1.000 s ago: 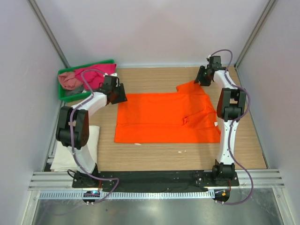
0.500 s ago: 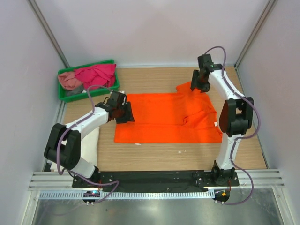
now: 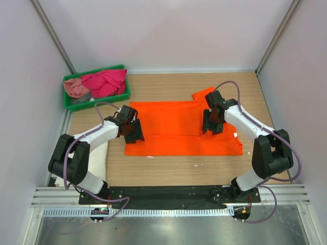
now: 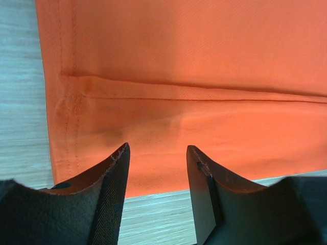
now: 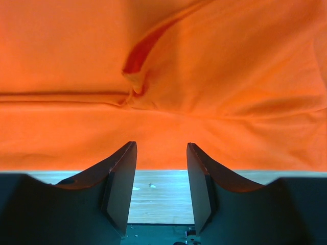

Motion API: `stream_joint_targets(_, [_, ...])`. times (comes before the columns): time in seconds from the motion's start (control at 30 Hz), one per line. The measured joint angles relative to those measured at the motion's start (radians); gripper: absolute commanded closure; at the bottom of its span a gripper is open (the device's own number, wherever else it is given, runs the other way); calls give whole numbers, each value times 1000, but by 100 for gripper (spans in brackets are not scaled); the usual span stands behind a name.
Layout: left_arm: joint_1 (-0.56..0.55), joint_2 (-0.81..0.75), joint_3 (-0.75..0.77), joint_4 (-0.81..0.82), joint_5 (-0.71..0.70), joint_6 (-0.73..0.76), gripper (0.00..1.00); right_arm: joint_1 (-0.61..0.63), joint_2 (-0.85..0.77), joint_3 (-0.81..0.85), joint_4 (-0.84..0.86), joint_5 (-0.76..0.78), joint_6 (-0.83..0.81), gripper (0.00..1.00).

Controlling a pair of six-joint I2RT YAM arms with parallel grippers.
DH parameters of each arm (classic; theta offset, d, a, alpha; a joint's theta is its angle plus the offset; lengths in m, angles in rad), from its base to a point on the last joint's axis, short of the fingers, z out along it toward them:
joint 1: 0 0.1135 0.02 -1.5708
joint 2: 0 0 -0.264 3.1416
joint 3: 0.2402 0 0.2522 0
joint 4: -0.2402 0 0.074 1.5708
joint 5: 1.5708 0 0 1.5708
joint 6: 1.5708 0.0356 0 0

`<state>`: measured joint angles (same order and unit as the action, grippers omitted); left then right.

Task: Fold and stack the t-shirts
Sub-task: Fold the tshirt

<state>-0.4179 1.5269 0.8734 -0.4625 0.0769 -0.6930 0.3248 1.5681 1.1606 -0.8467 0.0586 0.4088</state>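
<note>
- The orange t-shirt [image 3: 176, 127] lies spread flat on the middle of the wooden table [image 3: 168, 168], with one sleeve sticking out at its far right corner.
- The left gripper [image 3: 132, 130] hangs low over the shirt's left edge. In the left wrist view its fingers [image 4: 115, 178] stand apart with nothing between them, above the shirt's hemmed corner [image 4: 66, 102].
- A straight fold line runs across the cloth just beyond the left fingers.
- The right gripper [image 3: 210, 122] sits over the right part of the shirt. In the right wrist view its fingers [image 5: 122, 178] are also apart and hold nothing. The shirt's near edge and a strip of bare table show between them.
- A small puckered wrinkle [image 5: 135, 84] sits in the cloth ahead of the right fingers.
- A green tray [image 3: 99, 103] stands at the far left corner of the table, holding a crumpled magenta t-shirt [image 3: 106, 81] and a dusty pink t-shirt [image 3: 75, 88].
- A white t-shirt [image 3: 101, 151] lies by the left arm, partly hidden under it.
</note>
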Motion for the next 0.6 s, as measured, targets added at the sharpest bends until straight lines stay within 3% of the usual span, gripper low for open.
stream_joint_targets(0.2, [0, 2, -34, -1, 0, -31, 49, 3, -15, -151, 59, 3, 20, 51])
stream_joint_targets(0.6, [2, 29, -51, 30, 31, -114, 45, -21, 6, -286, 161, 66, 48, 46])
